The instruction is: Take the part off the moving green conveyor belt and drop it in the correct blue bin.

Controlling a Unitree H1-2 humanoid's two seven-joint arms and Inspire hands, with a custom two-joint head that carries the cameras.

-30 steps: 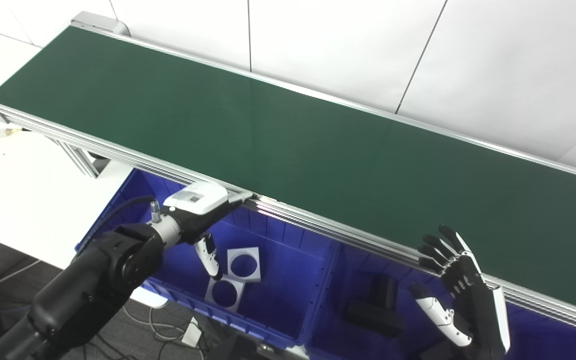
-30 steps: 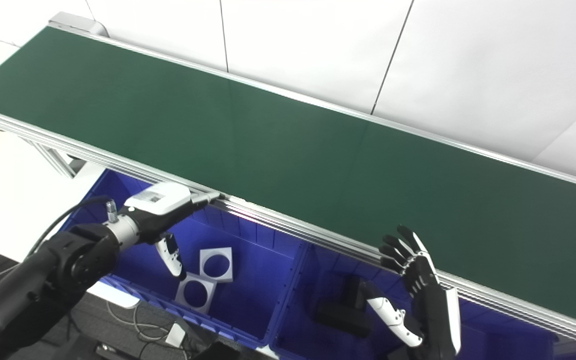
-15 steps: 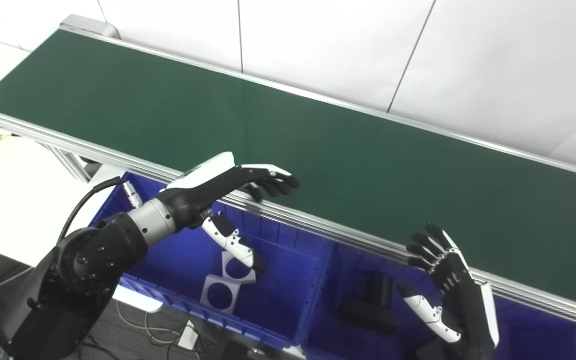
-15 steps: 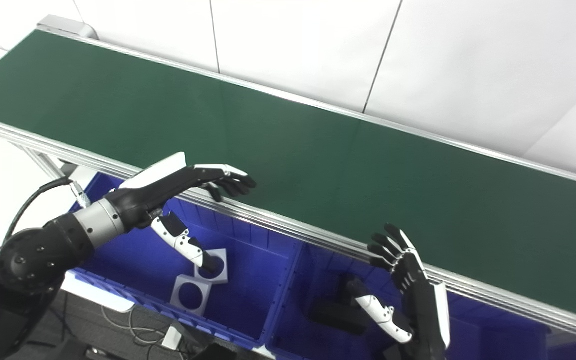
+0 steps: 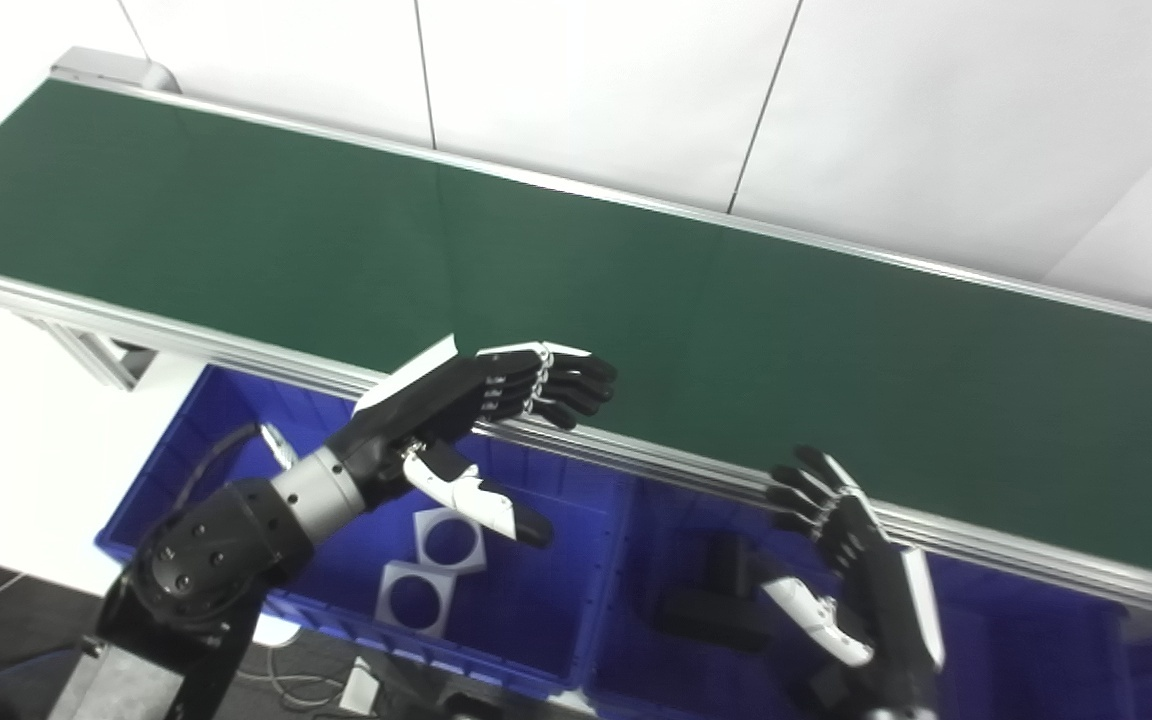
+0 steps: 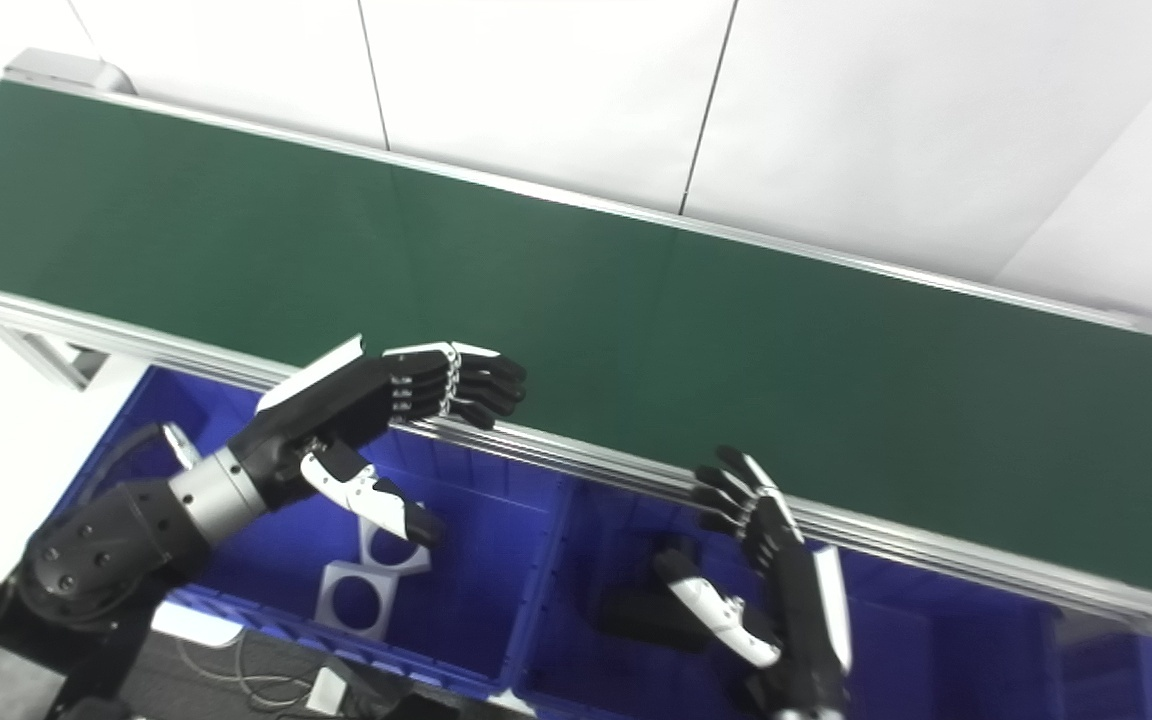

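white wall panels (image 5: 576,90) | green conveyor belt (image 5: 736,330) | 3 blue bins (image 5: 576,620)

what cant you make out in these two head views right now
- Dark parts in the middle blue bin: shape unclear in both views; deep shadow, and the right hand covers part.
- Lower white square part: the bin's front wall cuts off its lower edge in both views.
- Upper white square part: partly behind the left hand's thumb.
- Conveyor belt: right end cut off in the left eye view.

Matt green belt (image 5: 636,300), metal rails (image 5: 636,465)
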